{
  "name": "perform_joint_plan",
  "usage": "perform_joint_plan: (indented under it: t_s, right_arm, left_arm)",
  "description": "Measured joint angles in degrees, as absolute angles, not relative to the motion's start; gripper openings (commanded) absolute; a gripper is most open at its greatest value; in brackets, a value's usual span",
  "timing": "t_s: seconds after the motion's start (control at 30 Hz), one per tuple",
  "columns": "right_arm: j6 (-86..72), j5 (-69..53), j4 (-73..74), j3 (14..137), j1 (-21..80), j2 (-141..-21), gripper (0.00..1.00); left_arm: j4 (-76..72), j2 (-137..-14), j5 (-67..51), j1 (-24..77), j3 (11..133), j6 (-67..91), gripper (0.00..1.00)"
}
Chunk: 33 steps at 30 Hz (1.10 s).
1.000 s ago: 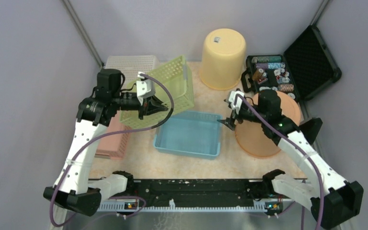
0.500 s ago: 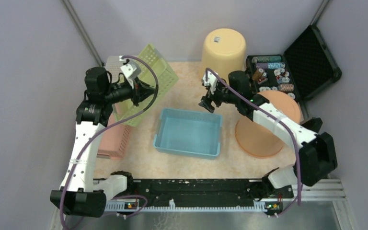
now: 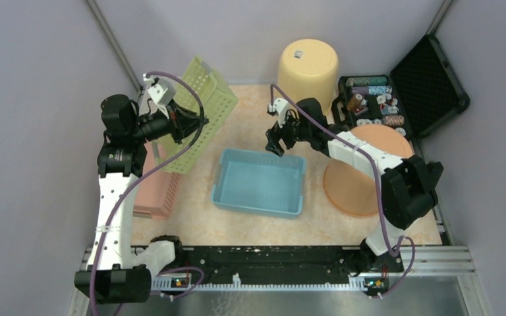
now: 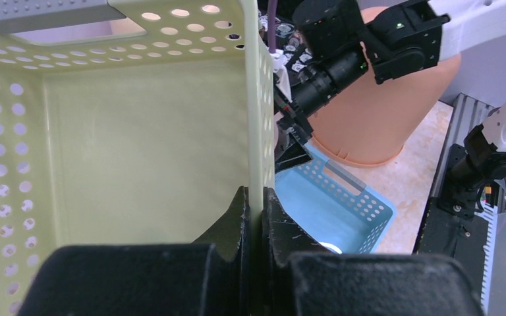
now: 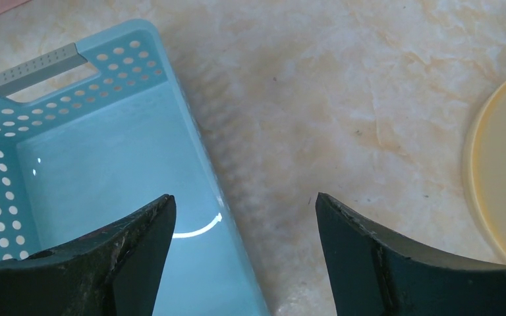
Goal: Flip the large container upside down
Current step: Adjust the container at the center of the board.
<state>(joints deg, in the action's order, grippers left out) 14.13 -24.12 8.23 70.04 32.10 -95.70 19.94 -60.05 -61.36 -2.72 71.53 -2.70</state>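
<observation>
Top view gives the whole layout, but you can't really see the grip there. The left wrist view sorts that out: the left end effector (image 4: 255, 197) is pinched tight on one perforated wall of the green basket (image 4: 138, 145), one finger on each side of it. That same view looks into the basket's inside, which the overhead doesn't give you.

From above, the green basket (image 3: 201, 112) sits at the far left of the desk (image 3: 250, 118), tipped steeply up on edge. Its long axis runs from the near left, by the pink basket (image 3: 155, 191), up toward the far right. The left end effector (image 3: 188, 125) holds it about mid-length. Can't tell if the low end touches the desk.

The right end effector (image 3: 277, 141) is well apart from the green basket. The right wrist view shows its fingers (image 5: 138, 243) spread wide with nothing between them, over the far edge of the blue tray (image 5: 72, 178).
</observation>
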Motion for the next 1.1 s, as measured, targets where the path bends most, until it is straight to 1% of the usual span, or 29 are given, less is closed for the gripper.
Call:
perform_joint_plan:
  t_s: [0.23, 0.37, 0.53, 0.67, 0.83, 0.9, 1.0, 1.07, 1.1]
  right_arm:
    - [11.9, -25.7, 9.2, 70.7, 32.1, -99.1, 0.76]
    - [11.7, -28.3, 11.0, 71.2, 32.1, -101.1, 0.71]
    - [12.0, -33.0, 14.2, 73.0, 32.1, -103.3, 0.69]
    - [12.4, -34.7, 15.7, 73.2, 32.1, -103.8, 0.64]
    - [13.5, -35.9, 16.7, 73.2, 32.2, -103.8, 0.6]
    - [14.5, -35.7, 17.2, 73.2, 32.4, -103.8, 0.56]
    - [16.4, -34.9, 18.3, 73.2, 33.6, -103.8, 0.53]
    - [17.2, -34.1, 18.9, 73.2, 34.6, -103.8, 0.47]
    - [17.5, -33.7, 19.3, 73.2, 35.2, -103.8, 0.42]
  left_arm:
    - [19.4, -60.1, -63.0, -3.0, 71.4, -1.2, 0.0]
    - [18.5, -60.1, -63.8, -3.2, 71.0, -0.6, 0.0]
    - [17.2, -60.1, -64.5, -3.4, 70.4, 0.8, 0.0]
    - [16.3, -60.1, -65.3, -3.5, 69.9, 2.1, 0.0]
    - [15.3, -60.1, -65.8, -3.9, 69.7, 3.2, 0.0]
    - [14.9, -60.1, -66.2, -4.0, 69.6, 3.4, 0.0]
    - [14.5, -60.1, -66.4, -4.1, 69.6, 3.9, 0.0]
    - [14.1, -60.1, -66.5, -4.1, 69.4, 4.2, 0.0]
    - [14.0, -60.1, -66.6, -4.1, 69.4, 4.3, 0.0]
